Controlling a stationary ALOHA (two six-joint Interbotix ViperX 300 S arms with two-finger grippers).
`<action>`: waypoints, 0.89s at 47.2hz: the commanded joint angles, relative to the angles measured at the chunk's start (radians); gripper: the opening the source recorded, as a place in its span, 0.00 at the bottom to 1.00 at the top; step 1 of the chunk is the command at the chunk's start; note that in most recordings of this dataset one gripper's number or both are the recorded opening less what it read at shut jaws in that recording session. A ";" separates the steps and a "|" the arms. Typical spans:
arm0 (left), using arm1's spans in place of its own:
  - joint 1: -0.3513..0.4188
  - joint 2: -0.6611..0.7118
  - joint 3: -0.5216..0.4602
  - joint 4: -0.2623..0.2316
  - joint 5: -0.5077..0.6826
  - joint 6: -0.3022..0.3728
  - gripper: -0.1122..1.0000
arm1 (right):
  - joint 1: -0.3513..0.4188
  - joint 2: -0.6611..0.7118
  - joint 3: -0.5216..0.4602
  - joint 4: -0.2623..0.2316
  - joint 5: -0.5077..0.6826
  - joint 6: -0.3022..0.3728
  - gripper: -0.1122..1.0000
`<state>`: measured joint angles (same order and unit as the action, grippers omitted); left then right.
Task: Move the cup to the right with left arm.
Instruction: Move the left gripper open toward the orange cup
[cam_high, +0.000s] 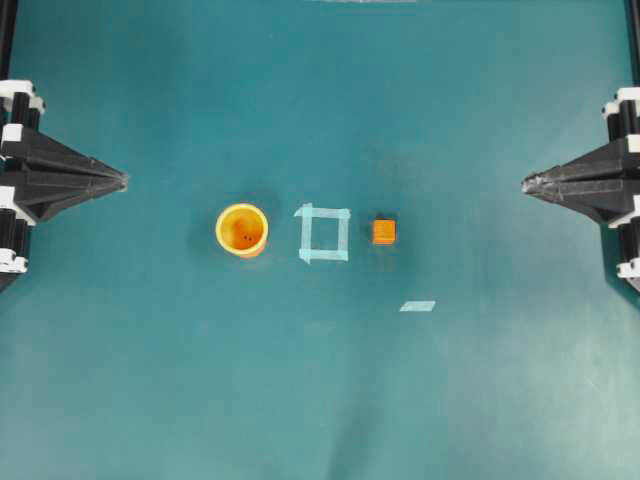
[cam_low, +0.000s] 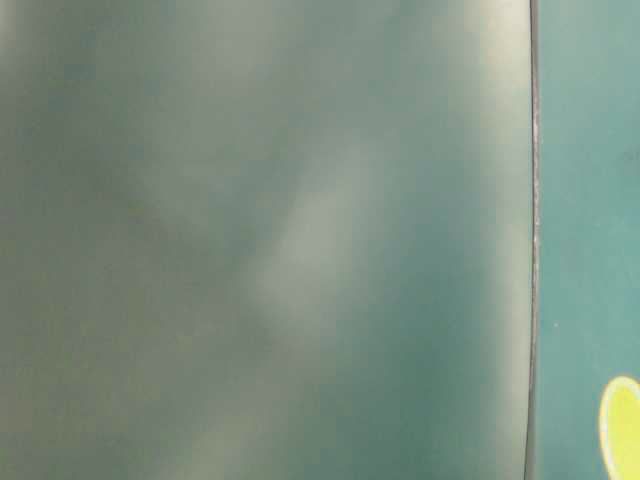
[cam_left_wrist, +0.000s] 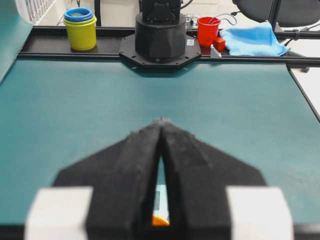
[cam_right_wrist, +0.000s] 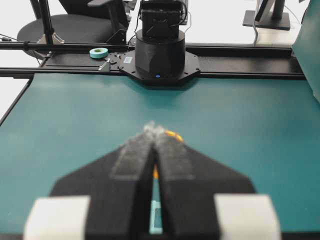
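Black and level, the left arm (cam_high: 40, 180) sits pulled back at the left edge of the teal table (cam_high: 320, 400), its gripper (cam_high: 122, 181) pressed shut on nothing and aimed at the middle. The right gripper (cam_high: 527, 182) mirrors it from the far edge, fingers likewise together and empty. The cup (cam_high: 241, 230) stands upright, left of centre, well apart from both. Just right of it lies a tape square (cam_high: 324, 233), then an orange cube (cam_high: 384, 231) and a tape strip (cam_high: 418, 306).

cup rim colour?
Yellow, on an orange cup; clearest in the overhead view.
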<state>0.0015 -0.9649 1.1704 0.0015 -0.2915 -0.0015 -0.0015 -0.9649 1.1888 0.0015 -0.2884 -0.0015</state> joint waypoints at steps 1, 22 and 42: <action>-0.005 0.003 -0.009 0.015 0.026 0.014 0.10 | 0.003 0.009 -0.038 0.002 -0.009 0.006 0.09; -0.003 0.000 -0.011 0.015 0.035 0.011 0.10 | -0.009 0.021 -0.051 0.003 -0.005 0.006 0.09; -0.005 0.034 -0.003 0.015 0.040 -0.005 0.55 | -0.014 0.021 -0.054 0.002 -0.005 0.008 0.09</action>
<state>-0.0015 -0.9511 1.1720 0.0138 -0.2470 -0.0061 -0.0123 -0.9495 1.1674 0.0031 -0.2884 0.0046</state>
